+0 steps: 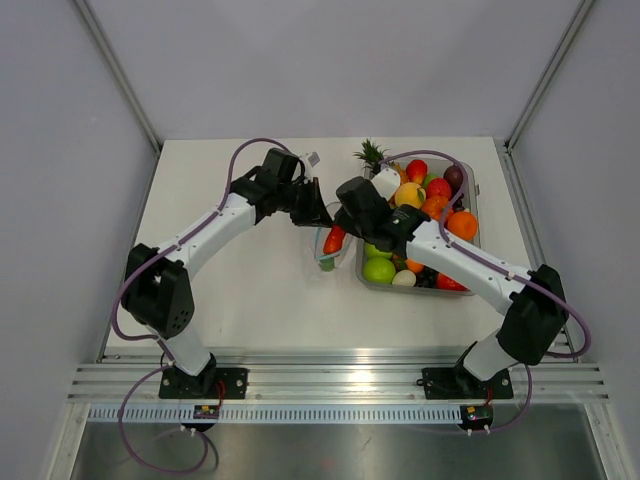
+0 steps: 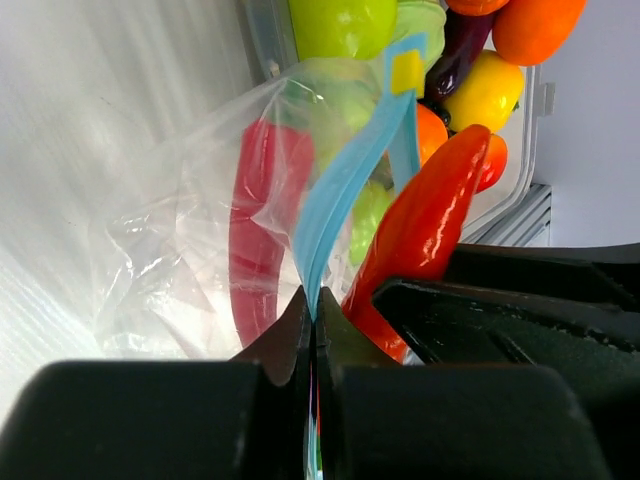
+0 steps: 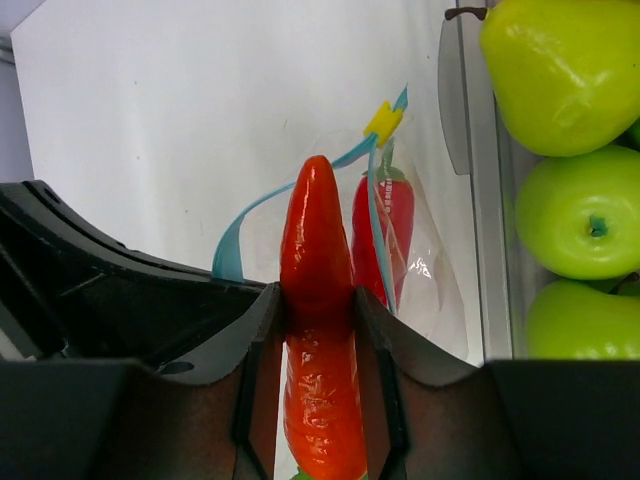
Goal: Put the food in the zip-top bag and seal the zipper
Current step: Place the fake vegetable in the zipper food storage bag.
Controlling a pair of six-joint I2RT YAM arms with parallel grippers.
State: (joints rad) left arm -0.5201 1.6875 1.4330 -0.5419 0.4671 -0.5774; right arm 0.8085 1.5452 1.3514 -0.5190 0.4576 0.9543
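Jaws of your right gripper [image 3: 318, 296] are clamping the orange piece [image 3: 317, 230] snugly between them. Its pointed end is reaching toward the zip-top bag [image 3: 428, 262], and a bit of green is showing at its near end. The tip is sitting right at the bag's mouth, beside the zipper [image 2: 340, 195]; you cannot tell whether it is crossing the opening. Your left gripper [image 2: 315, 312] is pinching the near end of the bag's blue strip, its jaws almost fully together on it. Inside the bag, the red chili pepper [image 2: 255, 225] is lying against the clear film. A yellow slider tab [image 2: 407, 70] is sitting at the far end of the bag's mouth. Just beyond the bag, the tray [image 3: 457, 100] is holding green apples [image 3: 585, 215] and other toy fruit.
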